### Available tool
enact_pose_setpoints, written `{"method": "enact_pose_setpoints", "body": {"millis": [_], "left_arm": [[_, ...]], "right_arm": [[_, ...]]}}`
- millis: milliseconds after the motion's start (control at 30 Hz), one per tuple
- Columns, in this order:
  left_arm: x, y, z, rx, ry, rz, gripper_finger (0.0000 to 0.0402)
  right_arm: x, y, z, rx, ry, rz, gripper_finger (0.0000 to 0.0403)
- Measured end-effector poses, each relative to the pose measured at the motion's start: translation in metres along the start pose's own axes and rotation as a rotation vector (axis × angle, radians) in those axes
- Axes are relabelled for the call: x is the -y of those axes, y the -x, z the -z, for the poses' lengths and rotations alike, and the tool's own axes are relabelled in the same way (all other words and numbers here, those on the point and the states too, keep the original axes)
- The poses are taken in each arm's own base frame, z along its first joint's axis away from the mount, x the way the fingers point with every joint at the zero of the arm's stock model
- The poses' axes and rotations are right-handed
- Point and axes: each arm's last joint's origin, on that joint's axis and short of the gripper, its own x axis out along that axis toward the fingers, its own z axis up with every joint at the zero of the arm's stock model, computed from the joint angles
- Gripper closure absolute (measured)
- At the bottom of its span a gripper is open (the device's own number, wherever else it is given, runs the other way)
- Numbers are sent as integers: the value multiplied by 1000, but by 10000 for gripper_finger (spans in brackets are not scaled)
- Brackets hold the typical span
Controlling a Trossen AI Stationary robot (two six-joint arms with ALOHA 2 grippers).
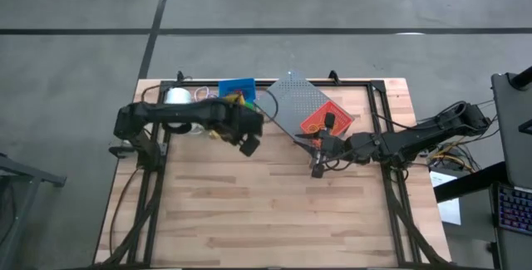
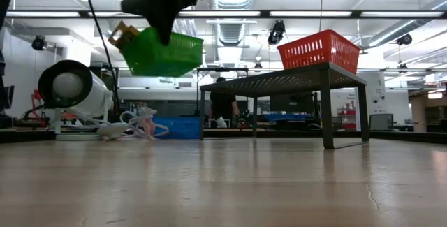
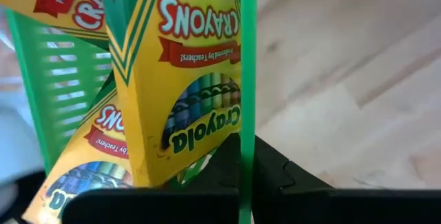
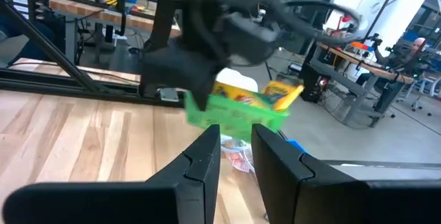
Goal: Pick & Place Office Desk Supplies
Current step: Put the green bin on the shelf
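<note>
Left pincer point(image 3: 247, 176) clenched on green bin point(image 2: 164, 52) rim, crayon boxes point(image 3: 182, 79) cropped; right pincer point(image 4: 236, 151) released

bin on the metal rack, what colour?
Red-orange bin, clearest in the low view.

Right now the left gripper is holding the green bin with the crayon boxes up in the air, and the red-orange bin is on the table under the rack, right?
Not quite: the red-orange bin sits on top of the rack, as the low view shows.

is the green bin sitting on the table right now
No, the low view shows the green bin hanging tilted in the air, clear of the table, with the left gripper clamped on its rim.
</note>
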Motion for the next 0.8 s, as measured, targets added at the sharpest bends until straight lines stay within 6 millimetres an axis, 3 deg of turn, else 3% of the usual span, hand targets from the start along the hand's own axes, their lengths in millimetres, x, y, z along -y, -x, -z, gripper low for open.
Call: {"method": "enact_pose_setpoints", "body": {"millis": [267, 467, 800], "left_arm": [[-22, 12, -29, 94, -9, -26, 394], [-24, 18, -32, 123, -27, -36, 394], [-25, 11, -34, 74, 14, -46, 394]], "right_arm": [[0, 0, 0, 0, 0, 0, 321], [0, 0, 0, 0, 0, 0, 330], [0, 0, 0, 0, 0, 0, 330]]}}
